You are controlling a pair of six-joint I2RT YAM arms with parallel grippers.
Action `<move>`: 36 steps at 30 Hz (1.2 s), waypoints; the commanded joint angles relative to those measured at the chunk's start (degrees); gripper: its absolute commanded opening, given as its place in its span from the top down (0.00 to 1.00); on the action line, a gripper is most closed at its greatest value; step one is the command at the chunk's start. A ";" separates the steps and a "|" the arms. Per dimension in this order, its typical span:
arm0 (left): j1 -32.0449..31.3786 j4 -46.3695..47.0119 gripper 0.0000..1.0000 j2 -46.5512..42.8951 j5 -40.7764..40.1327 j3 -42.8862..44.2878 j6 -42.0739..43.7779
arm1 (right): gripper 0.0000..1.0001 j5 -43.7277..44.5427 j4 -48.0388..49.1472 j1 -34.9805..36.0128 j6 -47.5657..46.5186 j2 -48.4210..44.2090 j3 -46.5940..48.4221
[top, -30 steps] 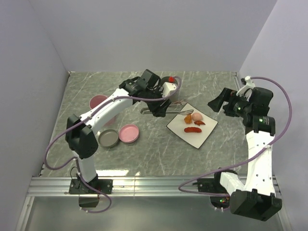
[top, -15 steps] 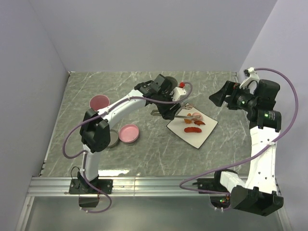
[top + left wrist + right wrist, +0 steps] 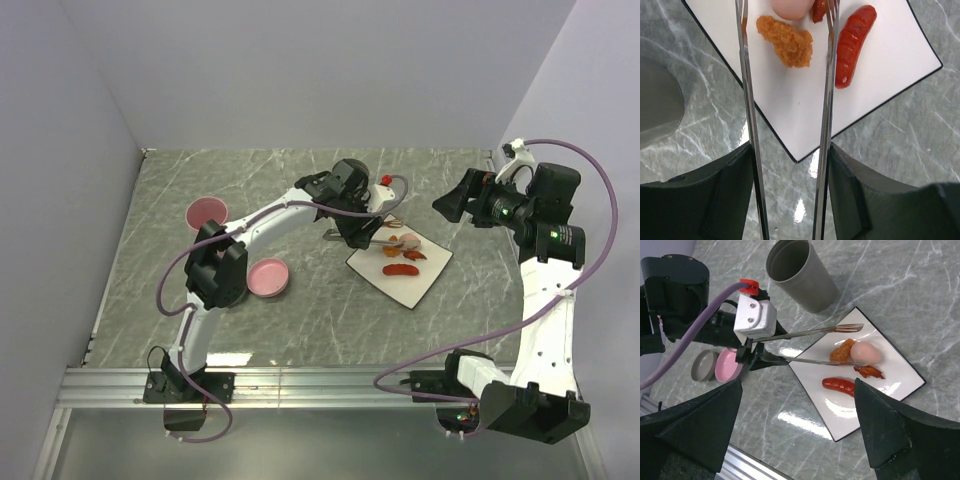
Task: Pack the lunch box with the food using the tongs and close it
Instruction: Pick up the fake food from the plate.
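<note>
**Q:** What do we see at each end effector?

**A:** The left end effector (image 3: 790, 205) is partly closed on the tongs (image 3: 829, 100), with its fingers pressing the two thin arms from outside. The arms stand apart over the white plate (image 3: 880, 65), one on either side of the orange fried piece (image 3: 787, 42). The right end effector (image 3: 795, 430) is spread wide, holds nothing and hovers above the surface (image 3: 920, 285), to the right of the plate.

**Q:** And what can we not make out?

**A:** In the left wrist view the tong tips and the pale pink egg-like ball (image 3: 790, 6) are cut off by the top edge. The red sausage (image 3: 852, 42) lies whole beside them. We cannot tell whether the tips touch any food. The tongs' joined end is outside the left wrist view.
</note>
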 commanded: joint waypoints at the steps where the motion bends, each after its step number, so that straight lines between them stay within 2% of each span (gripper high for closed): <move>1: -0.53 1.62 0.39 1.12 0.29 3.41 0.21 | 0.00 -1.39 -0.23 -0.44 -1.23 0.11 1.75; 11: -0.79 1.62 0.44 2.70 0.55 4.28 -0.41 | 0.00 -1.04 -0.41 -0.44 -1.94 0.11 0.87; 21: -1.15 -0.48 0.46 5.16 -2.79 8.06 -0.23 | 0.00 -1.21 -0.05 -0.44 -1.85 0.64 0.70; 36: -2.38 -2.68 0.50 6.13 -1.65 8.50 0.21 | 0.00 -1.12 -0.05 -0.44 -2.12 0.90 0.96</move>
